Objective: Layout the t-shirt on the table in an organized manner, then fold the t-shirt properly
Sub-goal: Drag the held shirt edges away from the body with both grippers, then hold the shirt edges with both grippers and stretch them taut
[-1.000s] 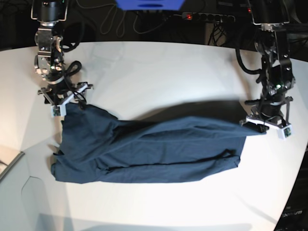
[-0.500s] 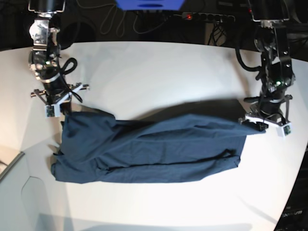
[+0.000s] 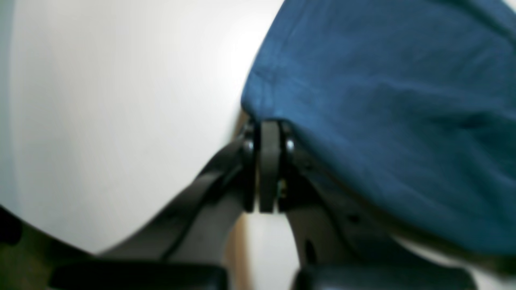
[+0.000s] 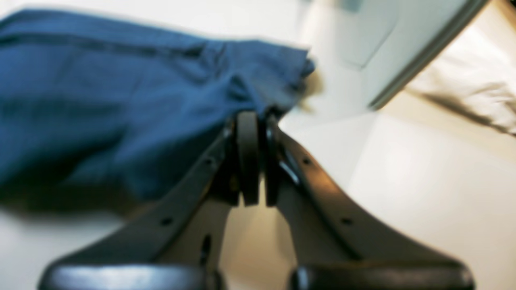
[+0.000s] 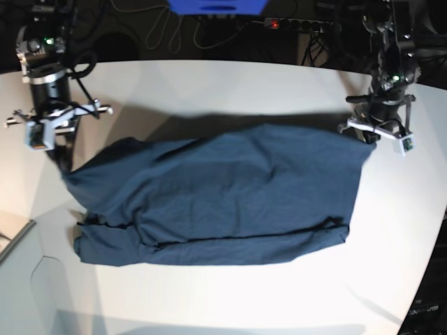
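Observation:
The dark navy t-shirt (image 5: 223,195) lies spread across the white table (image 5: 209,91), its near edge resting flat and its far edge drawn back. My left gripper (image 5: 368,139), on the base view's right, is shut on the shirt's far right corner. In the left wrist view the left gripper (image 3: 268,127) pinches the hem of the blue t-shirt (image 3: 383,100). My right gripper (image 5: 63,155), at the base view's left, is shut on the far left corner. The right wrist view shows the right gripper (image 4: 252,117) clamped on a bunched edge of the t-shirt (image 4: 121,100).
A power strip (image 5: 300,24) and cables run behind the table's far edge. At the lower left a grey-edged lower panel (image 5: 14,241) adjoins the table; the same panel (image 4: 423,52) shows in the right wrist view, with pale cloth (image 4: 475,88) beyond it.
My right gripper has shut on the shirt's left corner. My left arm has moved toward the table's far side and my right arm has risen, pulling the far edge back and widening the shirt.

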Controlling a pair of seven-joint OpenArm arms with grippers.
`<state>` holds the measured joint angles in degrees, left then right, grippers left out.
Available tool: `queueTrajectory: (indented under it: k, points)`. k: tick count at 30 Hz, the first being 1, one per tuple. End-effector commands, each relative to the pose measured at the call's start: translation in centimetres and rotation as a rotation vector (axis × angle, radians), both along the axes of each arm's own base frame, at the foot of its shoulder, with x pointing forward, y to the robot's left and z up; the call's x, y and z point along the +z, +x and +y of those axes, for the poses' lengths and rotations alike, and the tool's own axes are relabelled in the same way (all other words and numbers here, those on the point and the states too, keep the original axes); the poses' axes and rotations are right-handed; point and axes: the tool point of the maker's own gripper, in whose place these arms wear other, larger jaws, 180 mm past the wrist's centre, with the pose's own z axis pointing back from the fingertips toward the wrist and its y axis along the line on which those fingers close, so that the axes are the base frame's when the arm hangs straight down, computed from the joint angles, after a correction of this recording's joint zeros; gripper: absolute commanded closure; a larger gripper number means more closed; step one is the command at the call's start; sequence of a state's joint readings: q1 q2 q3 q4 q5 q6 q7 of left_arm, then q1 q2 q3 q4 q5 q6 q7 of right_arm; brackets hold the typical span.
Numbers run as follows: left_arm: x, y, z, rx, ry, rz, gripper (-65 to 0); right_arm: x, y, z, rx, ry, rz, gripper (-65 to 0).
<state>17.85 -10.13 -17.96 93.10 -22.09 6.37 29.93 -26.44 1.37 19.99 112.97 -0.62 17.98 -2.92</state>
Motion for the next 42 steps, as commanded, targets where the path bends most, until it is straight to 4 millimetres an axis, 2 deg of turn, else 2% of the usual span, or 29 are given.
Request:
queueTrajectory:
  k: [1, 4, 6, 10, 15, 18, 20, 22, 23, 28, 30, 32, 35, 39, 42]
  points:
    - [1.1, 0.8, 0.6, 0.003, 0.022, -0.043, -0.1, 1.5, -0.3, -0.7, -0.025, -0.004, -0.063, 0.0]
    - [1.2, 1.5, 0.7, 0.006, 0.02, -0.05, -0.1, 2.0, -1.3, -2.4, -0.1, 0.0, -0.107, 0.0]
    - [1.3, 1.6, 0.7, 0.005, 0.019, -0.052, -0.1, 1.0, -2.4, -3.1, -0.145, 0.012, -0.072, 0.0]
    - [1.3, 1.9, 0.5, 0.002, 0.016, -0.054, -0.5, -1.6, -4.1, -3.1, -0.16, 0.038, 0.001, 0.0]
    - [1.3, 1.9, 0.4, -0.001, 0.015, -0.053, -0.9, -3.7, -4.9, -3.2, -0.172, 0.057, 0.057, 0.0]
    - [1.3, 1.9, 0.3, -0.003, 0.013, -0.053, -8.6, -4.5, -5.1, -3.3, -0.178, 0.067, 0.076, 0.0]
    - [1.5, 2.3, 0.4, 0.001, 0.013, -0.062, -19.7, -4.9, -5.2, -3.3, -0.18, 0.07, 0.083, 0.0]
    - [1.3, 2.7, 0.4, 0.006, 0.008, -0.062, -27.8, -5.2, -5.3, -3.4, -0.182, 0.074, 0.091, 0.0]
    - [1.0, 2.8, 0.5, 0.009, 0.004, -0.053, -29.5, -5.2, -5.2, -3.4, -0.182, 0.074, 0.09, 0.0]
    - [-1.1, 2.9, 0.4, 0.015, -0.036, 0.035, -29.9, -5.2, -5.4, -3.2, -0.2, 0.089, 0.087, 0.0]
    - [-1.4, 2.6, 0.1, 0.005, -0.054, 0.073, -30.0, -4.9, -5.1, -3.1, -0.201, 0.092, 0.075, 0.0]
    - [-0.7, 2.4, -0.5, -0.001, -0.091, 0.068, -30.1, -4.9, -5.0, -3.1, -0.199, 0.093, 0.074, 0.0]
    - [-0.2, 0.4, -1.5, -0.007, -0.157, 0.059, -30.1, -4.9, -5.0, -3.1, -0.199, 0.093, 0.074, 0.0]
    - [0.7, -2.2, -0.6, 0.04, -0.208, 0.048, -30.3, -5.0, -5.0, -3.0, -0.195, 0.094, 0.076, 0.0]
    - [0.5, -2.9, -0.4, 0.05, -0.227, 0.058, -30.3, -5.2, -5.0, -2.9, -0.195, 0.098, 0.08, 0.0]
